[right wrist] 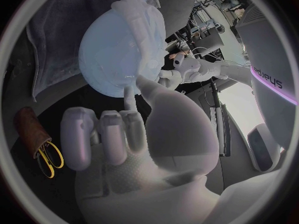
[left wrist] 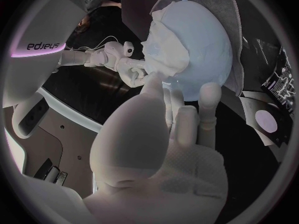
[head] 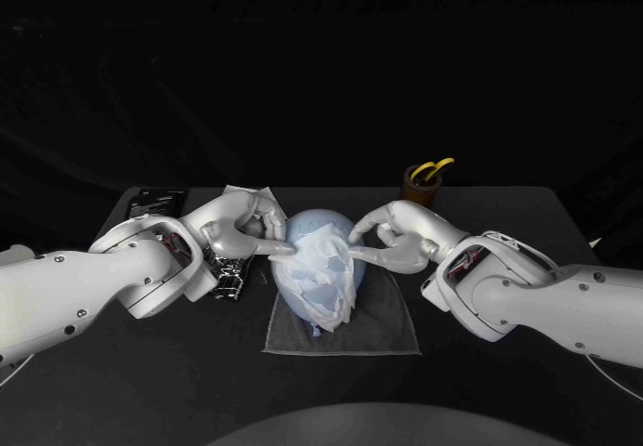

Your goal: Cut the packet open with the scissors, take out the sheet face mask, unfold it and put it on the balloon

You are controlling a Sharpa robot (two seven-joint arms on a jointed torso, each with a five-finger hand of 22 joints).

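we note left hand (head: 249, 232) and right hand (head: 397, 235) flanking the balloon (head: 316, 226), each touching the sheet mask (head: 316, 271) draped over it.

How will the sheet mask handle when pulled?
Likely floppy: the sheet mask sags in crumpled folds over the balloon. Probably thin and tearable, given how closely it drapes. The rounded balloon may roll on its cloth.

You're working in what looks like a robot test lab, dressed like a small studio. Your table (head: 536, 307) is plain matt black, and a black drape (head: 321, 93) hangs behind its far edge. A grey cloth (head: 388, 325) lies squared at the middle of the table like a work mat. A brown holder (head: 424, 193) near the far edge stands the yellow-handled scissors (head: 431, 168) upright.
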